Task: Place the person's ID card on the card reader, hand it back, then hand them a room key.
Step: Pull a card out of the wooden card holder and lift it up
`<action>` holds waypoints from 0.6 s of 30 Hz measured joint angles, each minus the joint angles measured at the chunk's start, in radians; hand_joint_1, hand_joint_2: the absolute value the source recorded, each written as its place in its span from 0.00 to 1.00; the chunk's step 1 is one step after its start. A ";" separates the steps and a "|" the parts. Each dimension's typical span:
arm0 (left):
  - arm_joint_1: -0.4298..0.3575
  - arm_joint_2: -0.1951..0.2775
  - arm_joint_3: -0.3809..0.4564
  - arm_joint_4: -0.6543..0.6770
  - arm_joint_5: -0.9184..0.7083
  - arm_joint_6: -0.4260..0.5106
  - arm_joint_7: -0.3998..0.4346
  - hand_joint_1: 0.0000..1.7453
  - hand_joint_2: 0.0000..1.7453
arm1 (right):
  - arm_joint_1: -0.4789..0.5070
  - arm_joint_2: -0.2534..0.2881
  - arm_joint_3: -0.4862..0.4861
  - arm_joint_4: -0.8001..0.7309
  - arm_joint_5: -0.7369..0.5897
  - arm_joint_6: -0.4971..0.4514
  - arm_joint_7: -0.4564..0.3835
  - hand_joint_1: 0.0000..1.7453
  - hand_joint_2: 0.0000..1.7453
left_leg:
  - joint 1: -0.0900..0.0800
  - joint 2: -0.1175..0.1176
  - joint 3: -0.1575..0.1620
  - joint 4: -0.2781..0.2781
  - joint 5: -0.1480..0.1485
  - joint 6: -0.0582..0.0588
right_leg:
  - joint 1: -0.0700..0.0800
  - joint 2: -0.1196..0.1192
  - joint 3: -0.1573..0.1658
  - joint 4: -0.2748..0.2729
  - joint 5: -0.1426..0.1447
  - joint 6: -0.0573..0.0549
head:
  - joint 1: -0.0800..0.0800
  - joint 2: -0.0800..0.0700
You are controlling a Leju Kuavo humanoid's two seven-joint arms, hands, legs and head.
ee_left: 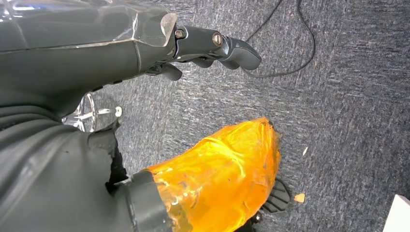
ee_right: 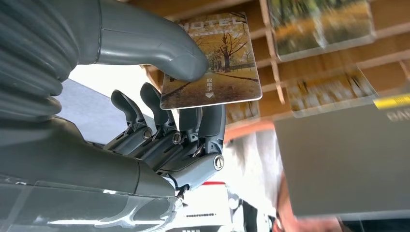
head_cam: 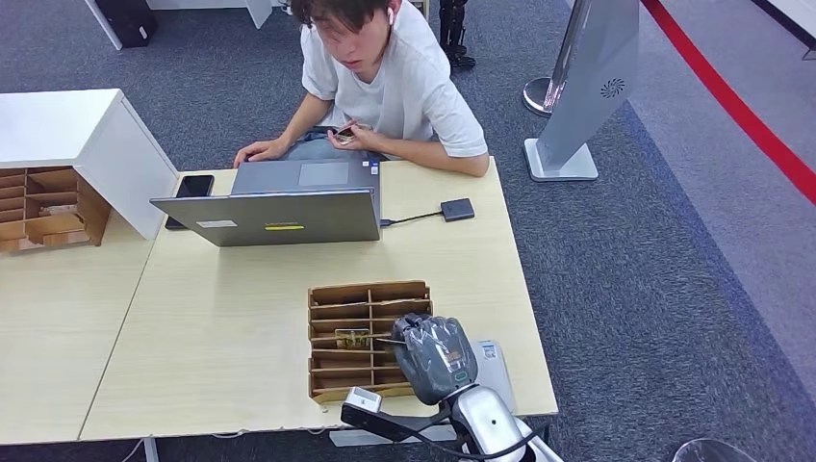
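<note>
Right hand [head_cam: 433, 354], grey and many-fingered, is seen over the near edge of the light wooden desk [head_cam: 221, 327], beside the brown slotted cardboard card rack [head_cam: 358, 337]. In the right wrist view a hotel room key card printed with golden autumn trees [ee_right: 212, 60] is pinched between the thick grey thumb and the darker fingers [ee_right: 203, 121] beneath it. More cards of the same print are seen in the rack's slots behind it; whether the held card is fully free of its slot cannot be told.

The step in hand is judged to be the drawing out and handing over of the room key. The pinch should be kept firm, since little of the card is covered by the thumb and it could slip or twist. The card should be lifted along the slot's line so that neighbouring cards are not dragged out. It should then be carried over the open grey laptop [head_cam: 279, 207] towards the person in the white T-shirt [head_cam: 395, 82] seated at the far side, and released only once it is taken.

Left hand [ee_left: 208, 48] hangs over grey carpet, its fingers open with nothing in them.
</note>
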 joint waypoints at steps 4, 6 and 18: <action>0.000 0.000 0.000 0.000 0.003 0.000 0.000 0.00 0.00 | 0.002 0.000 0.000 -0.046 0.002 -0.020 -0.011 0.88 1.00 | 0.000 0.000 0.000 0.000 0.000 0.000 | 0.000 0.000 0.000 0.000 0.000 0.000 | 0.000 0.000; 0.000 0.000 0.001 0.000 0.004 0.000 0.000 0.00 0.00 | 0.002 0.000 0.000 -0.066 0.003 -0.028 -0.016 0.88 1.00 | 0.000 0.000 0.000 0.000 0.000 0.000 | 0.000 0.000 0.000 0.000 0.000 0.000 | 0.000 0.000; 0.001 0.000 0.008 0.000 0.017 0.000 -0.005 0.00 0.00 | 0.009 -0.009 0.000 -0.218 0.004 -0.070 -0.037 0.88 1.00 | 0.000 0.000 0.000 0.000 0.000 0.000 | 0.000 0.000 0.000 0.000 0.000 0.000 | 0.000 0.000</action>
